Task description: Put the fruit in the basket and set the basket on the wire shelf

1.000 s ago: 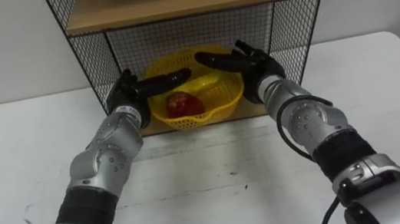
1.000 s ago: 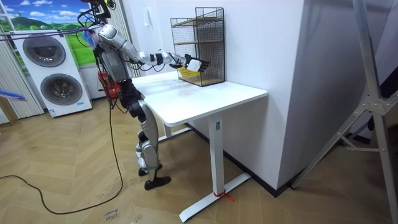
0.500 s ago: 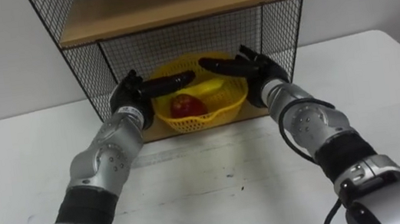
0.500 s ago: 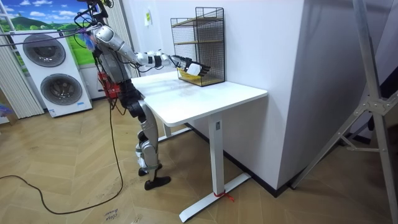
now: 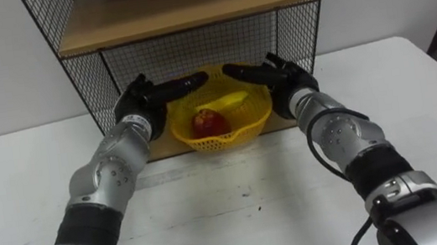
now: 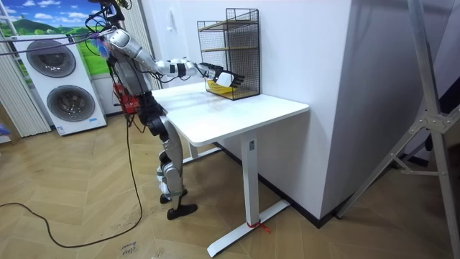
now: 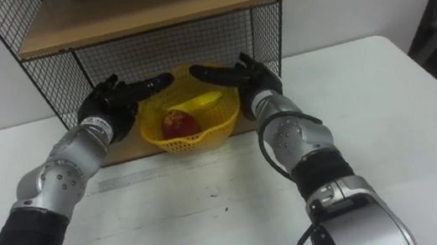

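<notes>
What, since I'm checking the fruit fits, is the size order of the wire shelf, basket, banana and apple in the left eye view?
1. wire shelf, largest by far.
2. basket.
3. banana and apple: about alike, the banana longer, the apple rounder, so I won't rank them.

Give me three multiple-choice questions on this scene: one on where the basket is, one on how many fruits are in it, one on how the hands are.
1. Where is the basket? A on the floor; B on the shelf's bottom board; C on the shelf's top.
2. How many fruits lie in it? A none; B five; C two.
3. How are the left hand and right hand? A open, fingers straight over the rim; B in fists; C hanging down.
Answers: 1 B, it sits under the wooden level; 2 C, an apple and a banana; 3 A, both flank the basket.
</notes>
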Available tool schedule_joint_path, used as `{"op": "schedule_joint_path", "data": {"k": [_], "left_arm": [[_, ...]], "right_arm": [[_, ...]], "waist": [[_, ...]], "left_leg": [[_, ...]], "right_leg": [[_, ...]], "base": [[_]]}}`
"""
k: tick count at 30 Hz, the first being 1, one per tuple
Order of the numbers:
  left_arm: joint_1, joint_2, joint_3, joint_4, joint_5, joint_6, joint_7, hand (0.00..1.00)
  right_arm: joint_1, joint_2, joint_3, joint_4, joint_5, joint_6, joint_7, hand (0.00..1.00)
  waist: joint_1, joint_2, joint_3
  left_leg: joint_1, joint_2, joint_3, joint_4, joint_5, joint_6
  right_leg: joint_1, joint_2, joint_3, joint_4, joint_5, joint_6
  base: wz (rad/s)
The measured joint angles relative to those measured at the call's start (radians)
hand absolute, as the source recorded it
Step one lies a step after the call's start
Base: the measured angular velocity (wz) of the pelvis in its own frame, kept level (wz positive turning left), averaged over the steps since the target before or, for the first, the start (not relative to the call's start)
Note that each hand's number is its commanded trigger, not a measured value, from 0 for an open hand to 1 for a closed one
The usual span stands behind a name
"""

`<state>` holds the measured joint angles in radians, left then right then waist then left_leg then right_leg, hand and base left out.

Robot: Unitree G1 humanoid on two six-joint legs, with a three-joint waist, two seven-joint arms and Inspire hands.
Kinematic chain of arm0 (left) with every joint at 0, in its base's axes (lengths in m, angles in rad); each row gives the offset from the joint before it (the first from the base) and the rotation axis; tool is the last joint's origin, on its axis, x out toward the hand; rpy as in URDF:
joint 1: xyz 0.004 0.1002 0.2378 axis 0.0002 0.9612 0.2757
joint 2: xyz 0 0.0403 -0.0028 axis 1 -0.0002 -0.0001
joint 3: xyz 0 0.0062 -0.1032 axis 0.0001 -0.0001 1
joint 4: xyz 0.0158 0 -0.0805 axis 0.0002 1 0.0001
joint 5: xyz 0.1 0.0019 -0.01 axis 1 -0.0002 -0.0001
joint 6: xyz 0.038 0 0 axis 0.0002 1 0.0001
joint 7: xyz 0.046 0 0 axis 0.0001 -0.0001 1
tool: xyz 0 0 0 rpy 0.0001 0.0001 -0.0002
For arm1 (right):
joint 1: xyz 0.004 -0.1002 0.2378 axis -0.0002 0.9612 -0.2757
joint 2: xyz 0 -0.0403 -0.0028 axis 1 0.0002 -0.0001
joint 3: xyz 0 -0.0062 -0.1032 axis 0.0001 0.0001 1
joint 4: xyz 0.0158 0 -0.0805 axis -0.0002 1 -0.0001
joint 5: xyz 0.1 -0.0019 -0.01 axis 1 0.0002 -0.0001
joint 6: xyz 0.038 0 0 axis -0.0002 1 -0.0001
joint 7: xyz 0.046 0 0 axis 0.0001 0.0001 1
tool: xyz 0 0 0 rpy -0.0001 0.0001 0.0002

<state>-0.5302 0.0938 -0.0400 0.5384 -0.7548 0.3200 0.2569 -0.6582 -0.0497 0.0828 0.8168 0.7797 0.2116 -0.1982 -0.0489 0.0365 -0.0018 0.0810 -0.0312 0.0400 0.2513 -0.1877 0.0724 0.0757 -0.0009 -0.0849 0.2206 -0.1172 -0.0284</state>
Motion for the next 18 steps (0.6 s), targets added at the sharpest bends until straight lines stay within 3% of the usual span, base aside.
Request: {"op": "schedule_joint_path", "data": {"k": [6,18], "left_arm": [[-0.018,0.043,0.007,-0.03,0.001,0.015,-0.003,0.0],[-0.022,0.054,0.065,-0.069,0.0,0.031,0.024,0.0]], "right_arm": [[0.0,-0.009,-0.038,-0.007,0.014,0.018,0.007,0.0],[-0.007,-0.032,-0.039,-0.084,0.047,0.034,0.008,0.0]], "waist": [[0.001,-0.002,-0.0035],[0.003,0.006,-0.0079]], "left_leg": [[-0.004,-0.001,-0.001,0.0,0.0,0.0],[-0.006,-0.002,-0.001,-0.015,0.008,0.0]], "right_leg": [[-0.004,-0.001,-0.003,-0.002,0.0,0.0],[-0.013,-0.001,-0.002,-0.001,0.0,0.0]], "base": [[0.0],[0.0]]}}
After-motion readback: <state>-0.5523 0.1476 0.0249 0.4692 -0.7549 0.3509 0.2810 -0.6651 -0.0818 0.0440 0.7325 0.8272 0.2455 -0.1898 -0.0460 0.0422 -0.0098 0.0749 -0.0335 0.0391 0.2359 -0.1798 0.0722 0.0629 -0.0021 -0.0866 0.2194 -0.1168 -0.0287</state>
